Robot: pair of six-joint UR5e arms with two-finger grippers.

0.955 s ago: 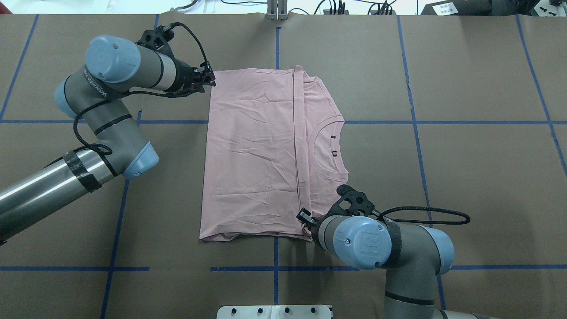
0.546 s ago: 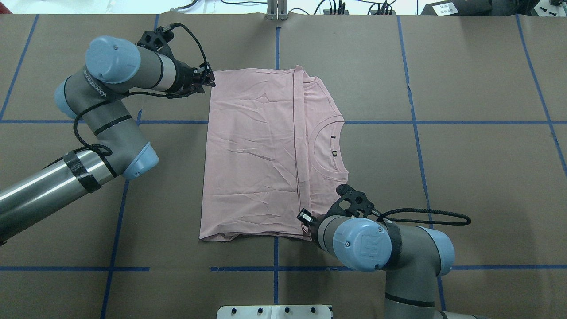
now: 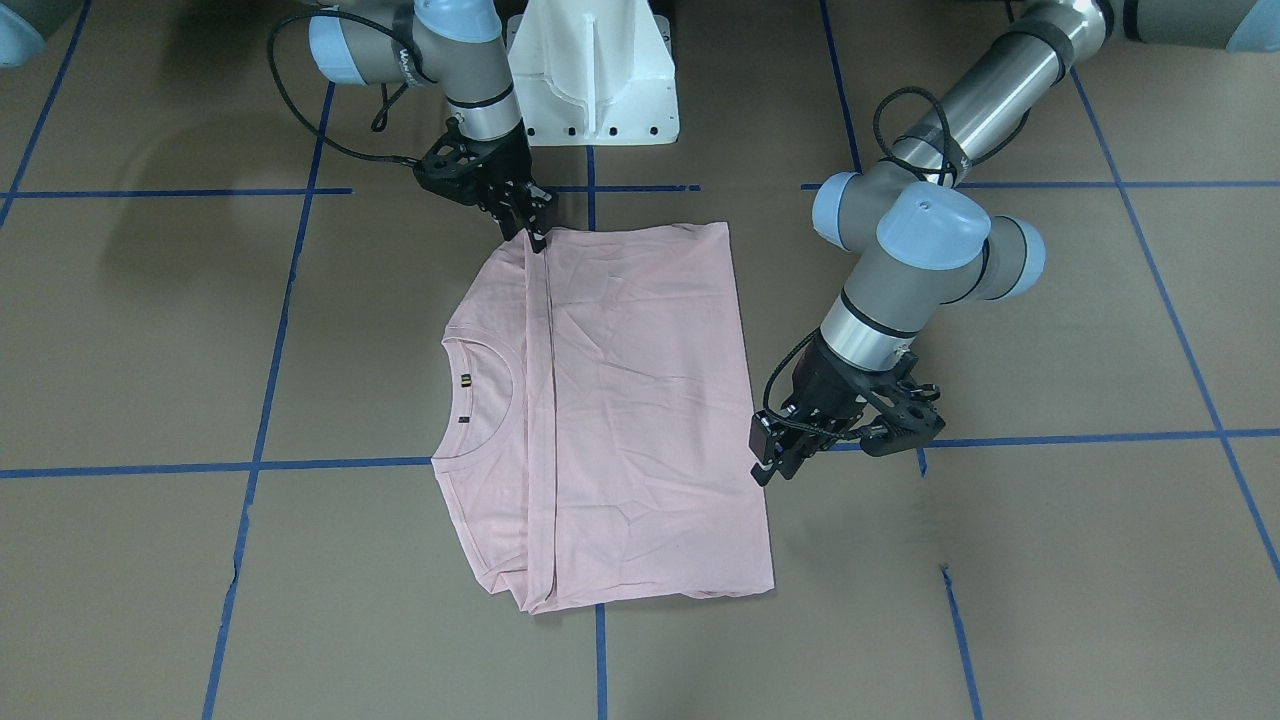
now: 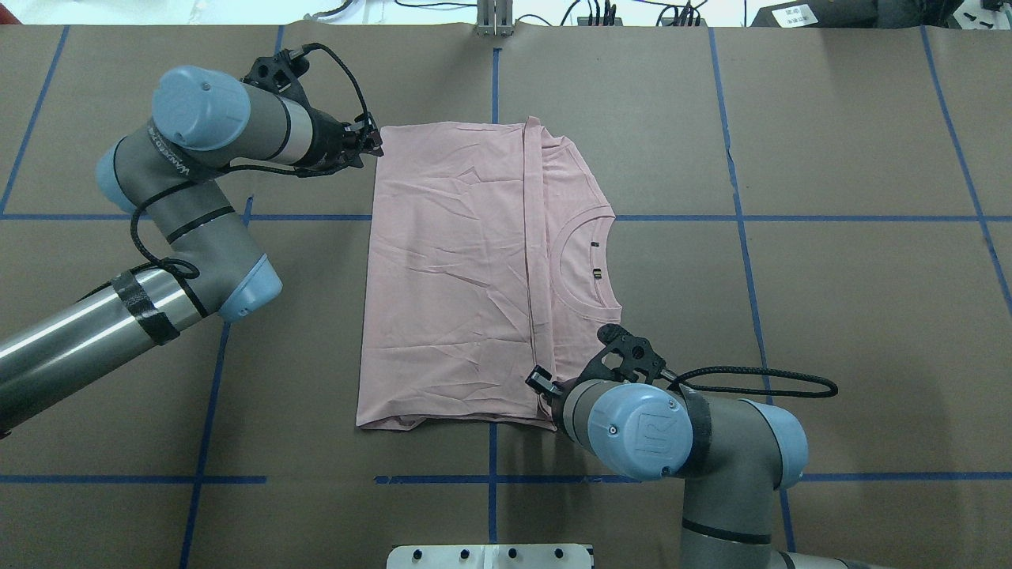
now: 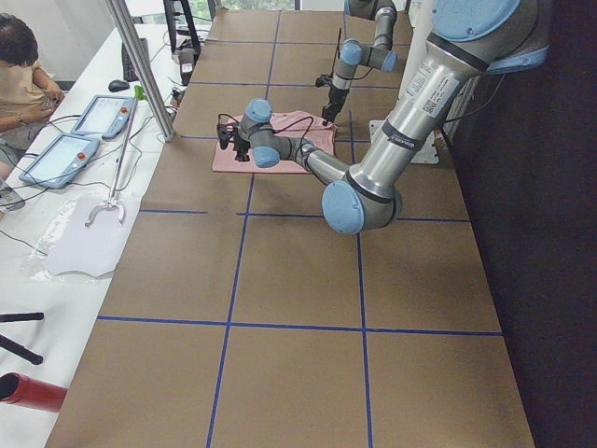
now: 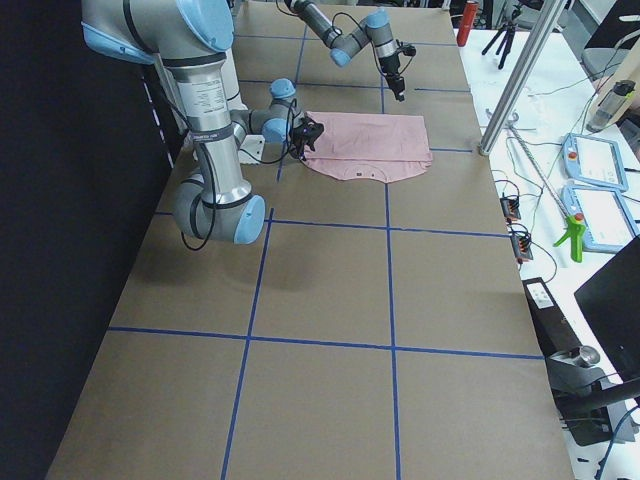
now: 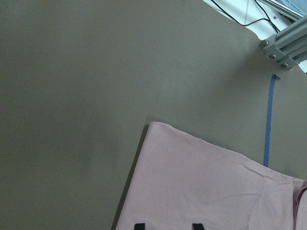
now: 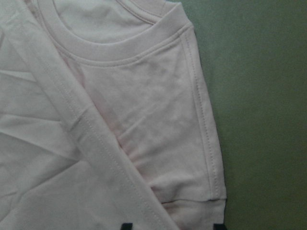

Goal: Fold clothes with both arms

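The pale pink T-shirt (image 4: 451, 269) lies flat on the brown table, folded into a rectangle with its plain side up. Its collar and one sleeve show along the right side. My left gripper (image 4: 375, 147) hovers at the shirt's far left corner. In the left wrist view its fingertips (image 7: 139, 225) stand apart over the fabric (image 7: 206, 182), open. My right gripper (image 4: 541, 386) is at the near right corner, over the folded sleeve (image 8: 144, 96). It is open too, its tips spread wide. From the front, the left gripper (image 3: 768, 470) is beside the shirt's edge and the right gripper (image 3: 537, 238) sits on the corner.
The white pedestal base (image 3: 595, 80) stands at the robot's edge of the table. Blue tape lines (image 4: 739, 237) grid the brown surface. An aluminium post (image 4: 495, 20) rises at the far edge. A person (image 5: 23, 75) sits at a side bench with tablets (image 5: 79, 131).
The right arm has shifted slightly forward, towards the shirt. The left gripper has edged a little away from the corner. The shirt has not moved.
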